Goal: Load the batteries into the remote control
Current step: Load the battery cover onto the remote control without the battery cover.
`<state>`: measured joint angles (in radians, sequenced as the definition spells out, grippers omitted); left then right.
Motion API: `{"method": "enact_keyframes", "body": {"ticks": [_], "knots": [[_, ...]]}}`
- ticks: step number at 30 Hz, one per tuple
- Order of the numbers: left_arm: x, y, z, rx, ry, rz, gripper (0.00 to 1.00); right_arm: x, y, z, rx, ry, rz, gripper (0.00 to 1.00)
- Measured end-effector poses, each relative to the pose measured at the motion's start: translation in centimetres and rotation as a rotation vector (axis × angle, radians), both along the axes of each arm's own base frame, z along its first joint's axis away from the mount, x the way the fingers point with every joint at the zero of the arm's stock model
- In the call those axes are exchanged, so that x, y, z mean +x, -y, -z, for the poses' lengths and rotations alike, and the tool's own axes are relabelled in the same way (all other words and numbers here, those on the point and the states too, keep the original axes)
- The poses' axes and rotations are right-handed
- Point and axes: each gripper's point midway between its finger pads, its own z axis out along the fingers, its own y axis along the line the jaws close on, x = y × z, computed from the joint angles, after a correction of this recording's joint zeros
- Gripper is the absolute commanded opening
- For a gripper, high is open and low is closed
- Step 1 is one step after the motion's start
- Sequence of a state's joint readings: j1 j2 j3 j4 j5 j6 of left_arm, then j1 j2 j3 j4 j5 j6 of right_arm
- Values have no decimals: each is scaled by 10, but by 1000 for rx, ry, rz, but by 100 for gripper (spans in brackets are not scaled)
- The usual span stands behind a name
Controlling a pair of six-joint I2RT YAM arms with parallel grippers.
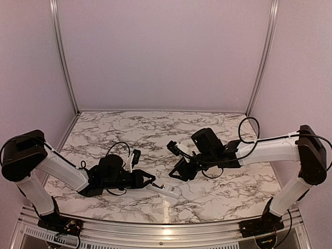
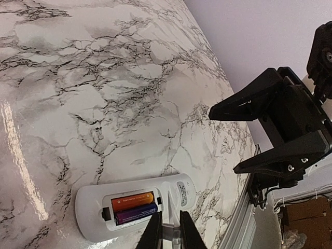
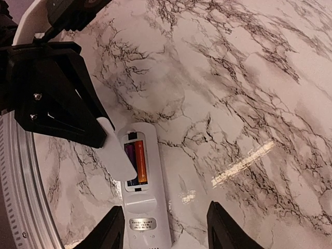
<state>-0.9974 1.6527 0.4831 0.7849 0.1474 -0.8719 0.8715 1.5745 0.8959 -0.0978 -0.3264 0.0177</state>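
The white remote control (image 2: 93, 205) lies face down near the table's front edge, its battery bay uncovered. Both batteries sit side by side in the bay, the orange one (image 2: 133, 200) beside the dark purple one (image 2: 136, 212). My left gripper (image 2: 171, 231) is shut on a thin white cover strip (image 3: 115, 150), held tilted over the bay's edge. My right gripper (image 3: 168, 233) hangs open above the remote's (image 3: 148, 207) labelled end, one finger on each side, touching nothing. In the top view the remote (image 1: 167, 190) lies between the left gripper (image 1: 150, 180) and the right gripper (image 1: 180, 171).
The marble-patterned table (image 1: 155, 129) is walled by pale panels at the back and sides. A metal rail (image 1: 166, 231) runs along the near edge, close to the remote. Both arms crowd the front middle, their fingers only a short way apart.
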Motion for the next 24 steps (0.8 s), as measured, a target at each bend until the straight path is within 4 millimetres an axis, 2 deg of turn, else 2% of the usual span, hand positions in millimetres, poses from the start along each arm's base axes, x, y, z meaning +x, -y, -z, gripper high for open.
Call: {"method": "enact_keyframes", "body": {"ticks": [8, 24], "knots": [[2, 11, 4, 2, -10, 8, 2, -5, -4, 13, -49, 25, -16, 53], [2, 12, 17, 43, -34, 5, 2, -5, -3, 21, -71, 33, -33, 50]]}}
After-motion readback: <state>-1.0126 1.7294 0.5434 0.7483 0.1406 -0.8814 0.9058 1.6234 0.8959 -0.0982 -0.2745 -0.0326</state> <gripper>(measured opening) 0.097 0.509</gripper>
